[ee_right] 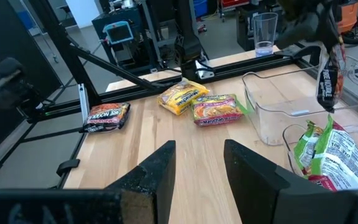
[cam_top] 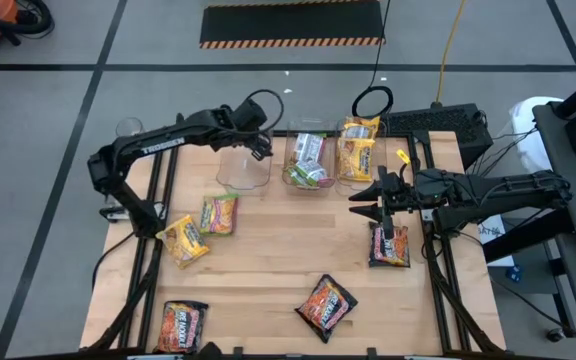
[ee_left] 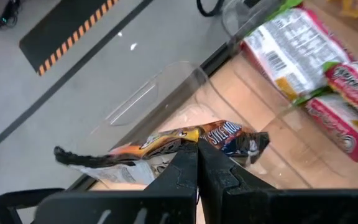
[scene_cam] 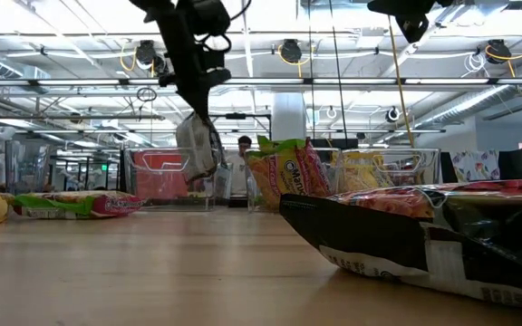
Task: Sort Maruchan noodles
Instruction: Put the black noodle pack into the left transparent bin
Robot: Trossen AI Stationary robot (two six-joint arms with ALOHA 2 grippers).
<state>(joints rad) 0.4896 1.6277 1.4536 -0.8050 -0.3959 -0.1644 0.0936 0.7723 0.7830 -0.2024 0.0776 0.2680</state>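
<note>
My left gripper (cam_top: 261, 148) is shut on a dark Maruchan noodle packet (ee_right: 328, 78), over the leftmost clear bin (cam_top: 243, 168), which holds nothing. My right gripper (ee_right: 197, 162) waits open at the table's right, above another dark packet (cam_top: 389, 246) lying flat on the table. The middle bin (cam_top: 308, 160) holds green-edged packets and the right bin (cam_top: 358, 150) yellow ones. Flat on the table lie a yellow packet (cam_top: 183, 240), a green-edged one (cam_top: 218, 213) and three dark ones (cam_top: 181, 325) (cam_top: 326, 305). My left gripper pinches the dark packet's upper edge (ee_left: 188, 138) between its two shut fingers, slanting down from the table's left. The crinkled packet hangs below the fingertips, lifted clear, above the open top of the leftmost bin.
A clear plastic cup (ee_right: 265, 34) stands off the table's far left corner. The three bins line the far edge. Bare wood lies in the table's middle, between the loose packets. A dark metal frame (cam_top: 158, 200) runs along the table's left and right sides.
</note>
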